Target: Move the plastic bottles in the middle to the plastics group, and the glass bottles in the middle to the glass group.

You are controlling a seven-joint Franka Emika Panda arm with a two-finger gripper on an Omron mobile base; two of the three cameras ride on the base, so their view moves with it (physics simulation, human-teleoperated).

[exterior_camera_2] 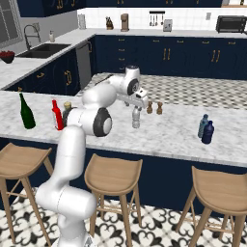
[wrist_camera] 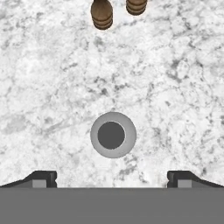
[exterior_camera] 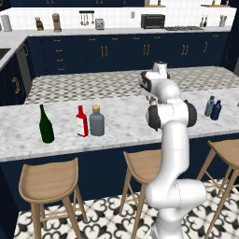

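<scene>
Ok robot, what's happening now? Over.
Gripper open, hanging above the clear bottle. Navy bottle already by the grey-blue one; squat grey bottle by the red one. Two shakers nearby, not blocking.

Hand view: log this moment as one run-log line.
gripper: open, above slim clear-whitish bottle, not gripping | squat grey cork-capped bottle: beside red flat bottle | dark navy bottle: beside grey-blue bottle
</scene>
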